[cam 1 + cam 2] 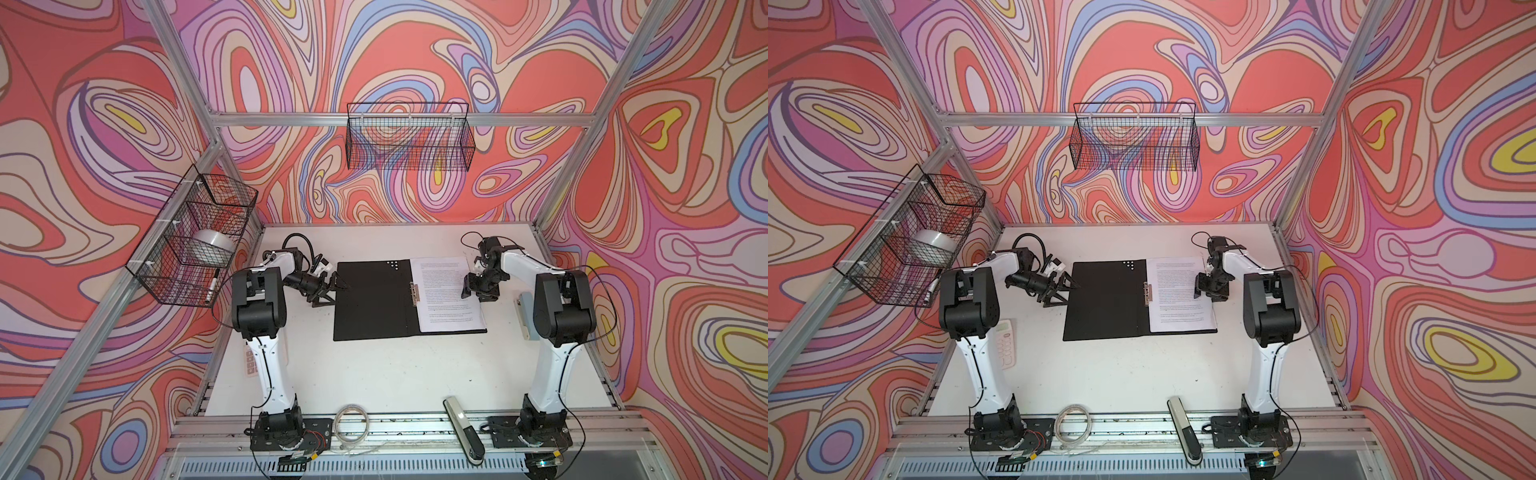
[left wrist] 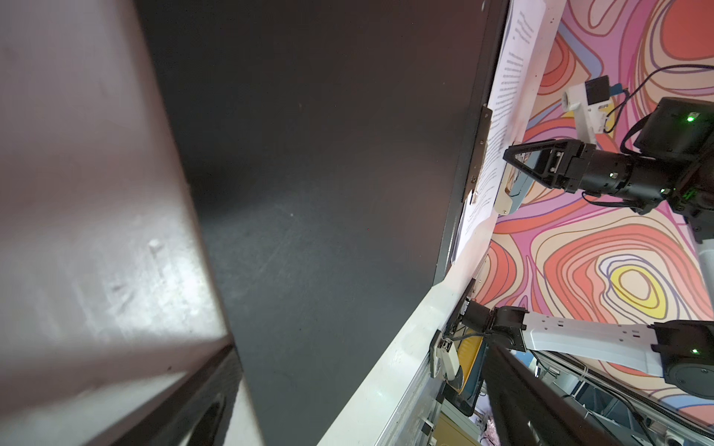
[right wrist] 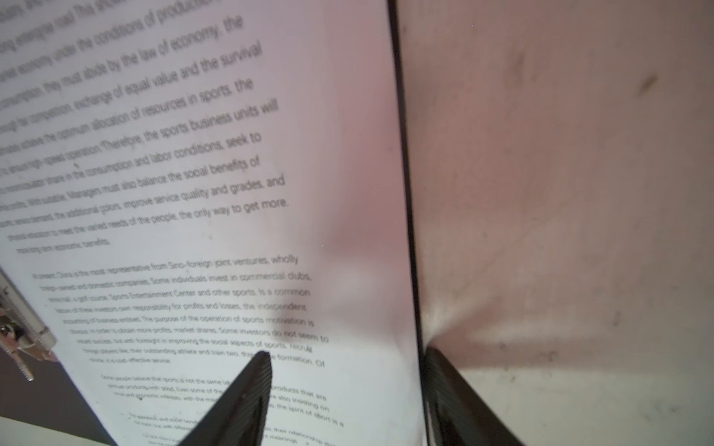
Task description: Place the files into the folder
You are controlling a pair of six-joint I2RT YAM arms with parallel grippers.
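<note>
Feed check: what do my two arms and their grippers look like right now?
Both the left arm and right arm have white link shells, black joint housings and thin black cables. The left gripper and right gripper are black, with triangular open-frame fingers; green lights glow on the right arm's joints.

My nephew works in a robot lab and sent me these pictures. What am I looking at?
Two small robot arms stand at a white table, each ending in a two-fingered gripper. Two pictures look down from overhead, nearly alike; the other two come from cameras on the arms' wrists. An open folder, black inside, lies flat with printed files on its right half. The left gripper is open at the folder's left edge. The right gripper is open too, one finger above the files, one beyond the folder's edge. Neither holds anything. A calculator lies beside the left arm.
</note>
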